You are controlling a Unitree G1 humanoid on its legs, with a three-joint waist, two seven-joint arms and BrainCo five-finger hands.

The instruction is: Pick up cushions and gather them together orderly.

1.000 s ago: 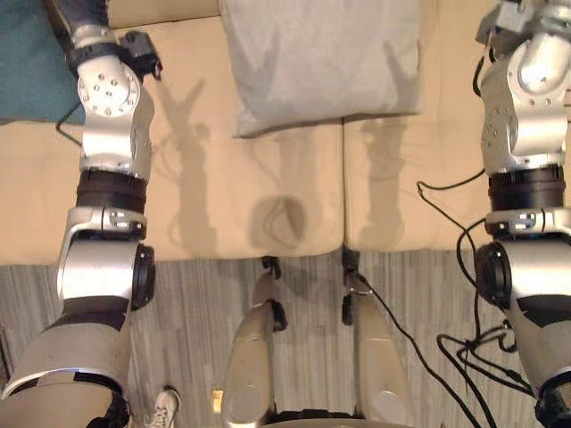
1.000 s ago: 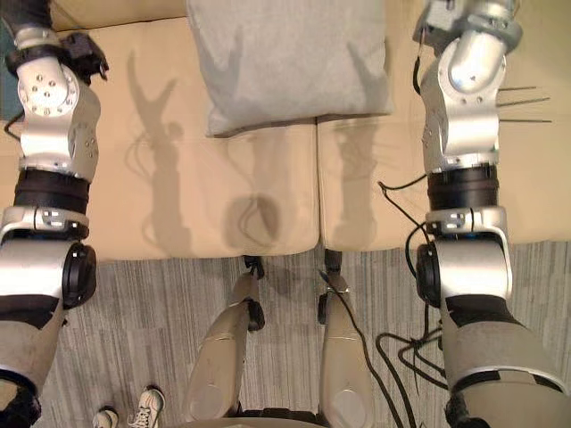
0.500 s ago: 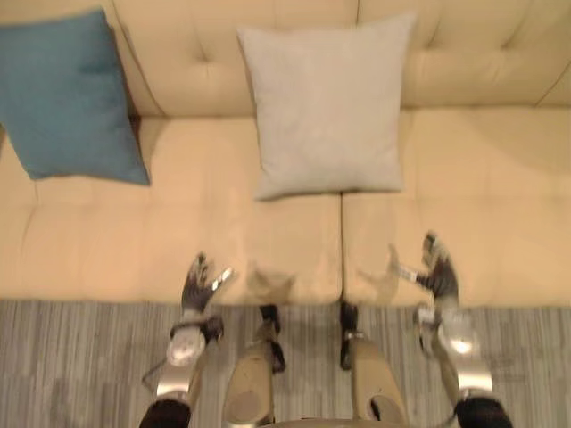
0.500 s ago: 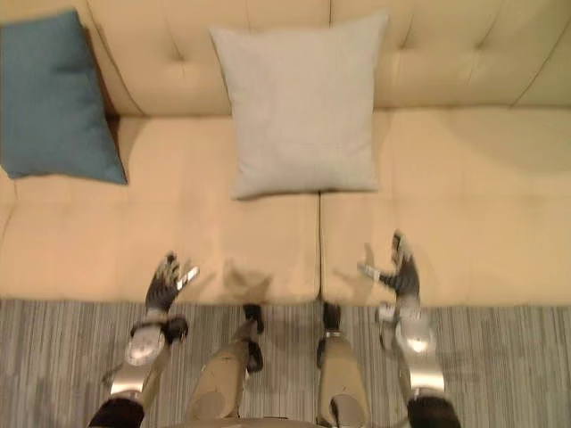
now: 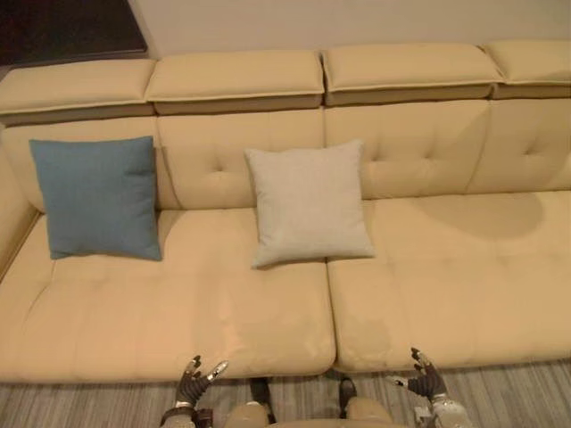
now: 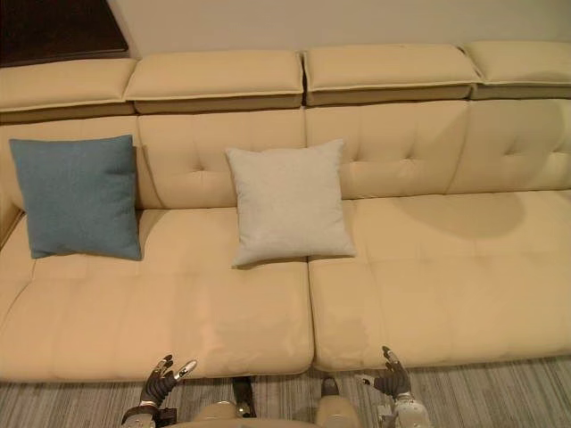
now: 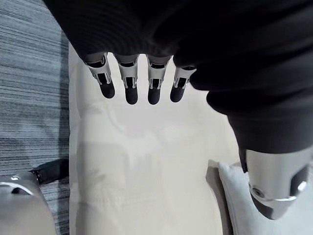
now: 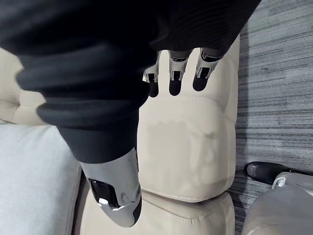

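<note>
A long beige sofa [image 5: 178, 321] runs across both eye views, with grey striped carpet [image 5: 89, 406] in front of it. Two cushions stand on the seat, leaning back against the backrest. The blue cushion [image 5: 98, 198] is at the robot's far left, close to the sofa's left arm. The grey cushion [image 5: 308, 203] stands near the middle, mostly left of the seam between two seat pads, and its lower right corner reaches past that seam. The cushions are well apart, with a stretch of seat and backrest between them.

The left hand [image 5: 191, 385] is low at the front edge of the seat, left of the seam. The right hand [image 5: 426, 382] is at the same edge, right of the seam. Both are well short of the cushions, with their thumbs pointing toward each other.

In the left wrist view the fingers [image 7: 128, 90] hang in a straight row, slightly spread, over the seat pad with the carpet alongside. The thumb [image 7: 274, 191] is held apart from them, and an edge of the grey cushion shows beside it. In the right wrist view the fingers [image 8: 175, 83] are likewise straight and a little apart above the pad's front. The thumb [image 8: 115, 188] is out to the side, next to the grey cushion. Both hands are empty. Whether either one touches the seat cannot be told.
</note>
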